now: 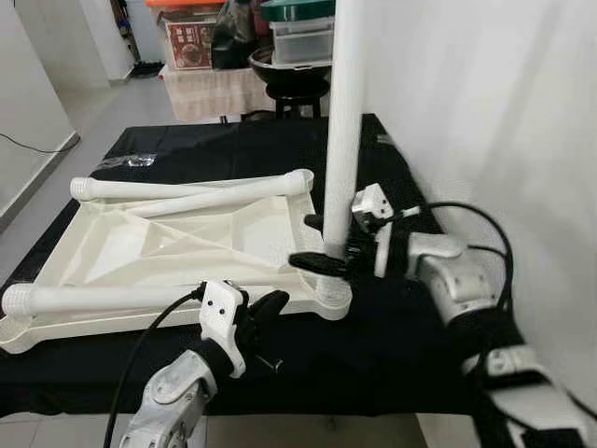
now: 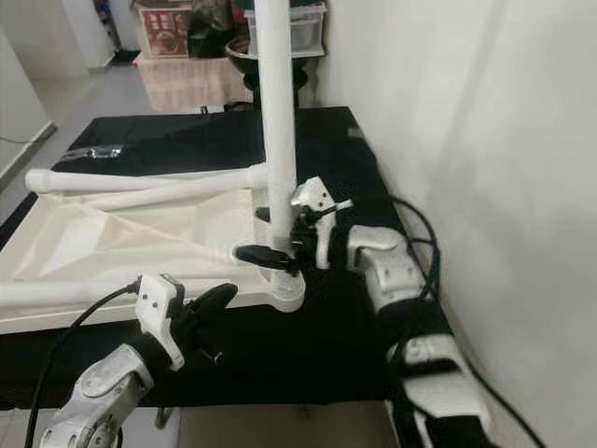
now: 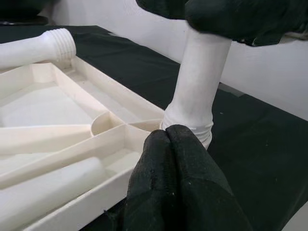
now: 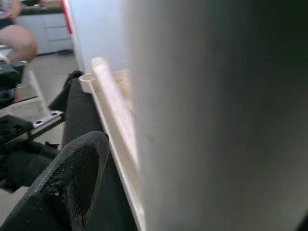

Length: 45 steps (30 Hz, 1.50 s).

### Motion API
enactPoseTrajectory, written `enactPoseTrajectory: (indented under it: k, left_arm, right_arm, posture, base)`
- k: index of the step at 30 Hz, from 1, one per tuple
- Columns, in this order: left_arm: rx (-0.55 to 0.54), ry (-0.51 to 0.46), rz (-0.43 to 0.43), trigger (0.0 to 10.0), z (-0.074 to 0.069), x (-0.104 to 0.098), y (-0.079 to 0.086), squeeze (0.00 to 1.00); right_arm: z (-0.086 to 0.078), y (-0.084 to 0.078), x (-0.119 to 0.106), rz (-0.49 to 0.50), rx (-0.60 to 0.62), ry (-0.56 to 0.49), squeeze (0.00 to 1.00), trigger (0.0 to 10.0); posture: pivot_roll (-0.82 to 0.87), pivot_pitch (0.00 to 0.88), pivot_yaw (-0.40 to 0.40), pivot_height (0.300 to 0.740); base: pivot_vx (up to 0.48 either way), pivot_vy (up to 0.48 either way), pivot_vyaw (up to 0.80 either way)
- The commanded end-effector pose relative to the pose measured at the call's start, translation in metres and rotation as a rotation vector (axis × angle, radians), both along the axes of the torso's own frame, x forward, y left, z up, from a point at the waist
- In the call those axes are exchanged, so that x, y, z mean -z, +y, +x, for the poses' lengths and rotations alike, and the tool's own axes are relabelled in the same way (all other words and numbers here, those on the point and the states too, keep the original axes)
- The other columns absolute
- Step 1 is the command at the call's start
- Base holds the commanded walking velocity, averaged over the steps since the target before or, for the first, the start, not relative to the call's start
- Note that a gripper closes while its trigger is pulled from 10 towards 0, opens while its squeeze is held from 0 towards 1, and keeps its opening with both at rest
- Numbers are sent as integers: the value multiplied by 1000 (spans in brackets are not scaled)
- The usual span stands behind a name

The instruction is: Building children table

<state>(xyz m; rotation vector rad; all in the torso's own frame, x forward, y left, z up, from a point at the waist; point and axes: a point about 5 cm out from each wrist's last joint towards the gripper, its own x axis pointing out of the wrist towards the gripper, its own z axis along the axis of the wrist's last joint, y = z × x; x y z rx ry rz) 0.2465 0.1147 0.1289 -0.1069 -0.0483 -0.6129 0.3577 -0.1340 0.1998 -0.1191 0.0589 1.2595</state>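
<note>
Fixing one white table leg (image 1: pixel 343 121) upright into the near right corner socket (image 1: pixel 333 297) of the upside-down white table top (image 1: pixel 187 245) (black-covered tabletop (image 1: pixel 373 336) below). Right pincer (image 1: pixel 322 245) open round leg. Left pincer (image 1: pixel 266 313) pinched together, empty, beside socket. Next, probably: twist tight, keep straight.

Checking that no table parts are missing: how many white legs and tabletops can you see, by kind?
White plastic legs standing upright in a corner socket: 1
White plastic legs lying on the tabletop: 3
White ribbed plastic tabletop, upside down: 1
Total: 5
</note>
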Motion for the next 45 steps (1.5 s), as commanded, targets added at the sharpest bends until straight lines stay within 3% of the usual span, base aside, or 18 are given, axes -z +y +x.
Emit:
enactPoseTrajectory:
  k: [1,3,4,5,6,15,19,20,23,27,28,30,35,41,42,43,44,45]
  left_arm:
    - [-6,6,10,10000,-1,2,1,0]
    - [-6,6,10,10000,-1,2,1,0]
    - [-6,6,11,10000,-1,2,1,0]
    - [-6,6,11,10000,-1,2,1,0]
    - [-6,6,12,10000,-1,2,0,0]
    - [-4,7,7,10000,-2,2,-2,0]
    - [-4,7,5,10000,-2,2,-2,0]
    - [-3,7,1,10000,-3,1,-1,0]
    - [-2,8,-1,10000,-3,0,0,0]
    - [-1,8,-1,10000,-3,0,0,0]
    - [1,9,-2,10000,-4,0,1,0]
    - [4,13,6,10000,-3,1,4,0]
    - [12,18,8,10000,-1,2,5,0]
    - [14,17,5,10000,1,2,4,0]
    - [7,15,4,10000,1,3,4,0]
    - [0,13,2,10000,2,3,3,0]
    - [0,13,2,10000,2,3,3,0]
    - [-1,13,2,10000,2,3,3,0]
  right_arm:
    - [1,1,1,8,-47,29,0,10000]
    - [1,1,1,8,-47,29,0,10000]
    - [2,0,1,9,-69,46,0,4941]
    - [2,0,1,9,-69,46,0,4941]
    - [3,-2,0,8,-88,65,0,0]
    - [5,-9,1,12,-90,51,0,0]
    - [5,-13,4,-6,-26,21,0,0]
    - [4,-17,8,-3,82,0,0,0]
    - [2,-14,16,27,194,7,0,0]
    - [1,-12,20,43,241,16,0,0]
    - [-2,0,53,123,559,113,0,0]
    - [-12,22,60,37,731,-50,0,0]
    - [-8,25,73,35,729,46,0,0]
    - [-8,25,76,30,732,78,0,0]
    - [-10,25,74,38,740,81,0,7725]
    - [-11,25,73,64,727,96,0,10000]
    - [-11,25,73,64,727,96,0,10000]
    - [-13,30,68,99,639,114,0,10000]
  posture:
    - [-21,0,-17,740]
    - [-21,0,-17,740]
    - [-21,0,-17,740]
    - [-21,0,-17,740]
    - [-16,0,-19,740]
    - [-20,0,-17,740]
    - [-25,0,-13,740]
    - [-36,0,-9,740]
    - [-40,0,-10,740]
    - [-41,0,-8,740]
    - [-45,0,-4,740]
    - [-47,0,19,740]
    - [-40,0,3,740]
    - [-50,0,7,740]
    - [-51,0,8,740]
    - [-45,0,6,740]
    - [-45,0,6,740]
    - [-44,0,4,740]
  base:
    - [0,0,0]
    - [0,0,0]
    - [0,0,0]
    - [0,0,0]
    - [0,0,0]
    - [0,0,0]
    - [0,0,0]
    - [0,0,0]
    - [0,0,0]
    - [0,0,0]
    - [0,0,0]
    - [0,0,0]
    - [0,0,0]
    - [0,0,0]
    - [0,0,0]
    - [0,0,0]
    - [0,0,0]
    - [0,0,0]
